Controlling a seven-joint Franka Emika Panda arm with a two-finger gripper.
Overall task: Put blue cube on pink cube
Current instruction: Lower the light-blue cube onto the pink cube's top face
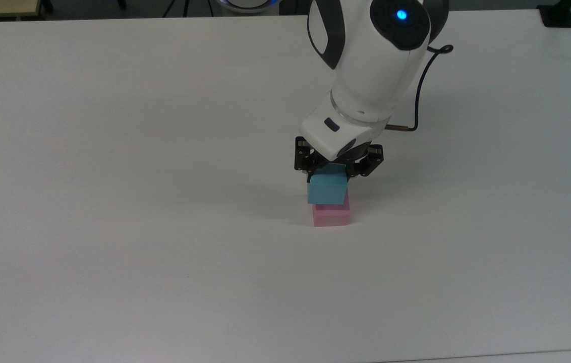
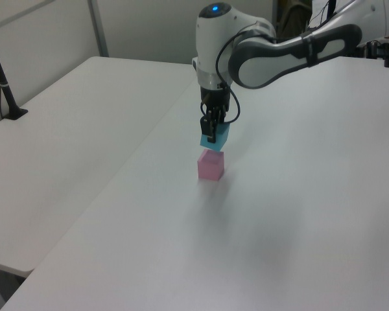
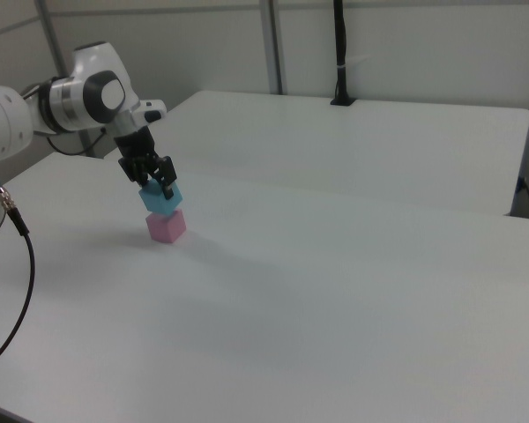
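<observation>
My gripper is shut on the blue cube, holding it by its upper part. The pink cube rests on the white table, directly under the blue cube. In the left view and the right view the blue cube's underside hangs just over the pink cube's top; whether they touch I cannot tell. In the top view the blue cube covers most of the pink cube's top face.
A black cable loops from the arm's wrist over the table. A black post stands at the far table edge in the right view; another black post stands on the adjoining table at the left view's left.
</observation>
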